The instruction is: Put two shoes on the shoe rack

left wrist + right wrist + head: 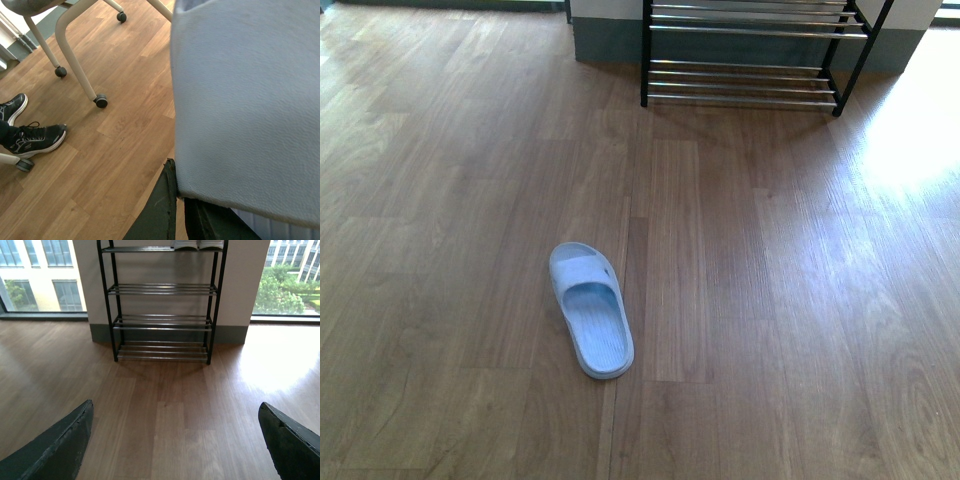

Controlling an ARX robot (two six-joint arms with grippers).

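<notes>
One pale blue slide (590,308) lies on the wood floor in the front view, toe toward the rack. The black shoe rack (750,55) with chrome rods stands against the far wall; it also shows in the right wrist view (162,300). White soles of a pair of shoes (198,244) sit on its top tier. My left gripper (179,197) is shut on the edge of the other pale blue slide (250,100), which fills most of the left wrist view. My right gripper (175,440) is open and empty, facing the rack above bare floor. Neither arm shows in the front view.
Beside the left gripper stand chair legs on castors (101,101) and a person's black sneakers (35,140). A grey wall base (610,40) runs behind the rack. Windows (40,275) flank the wall, with a bright sun patch (920,130) on the floor.
</notes>
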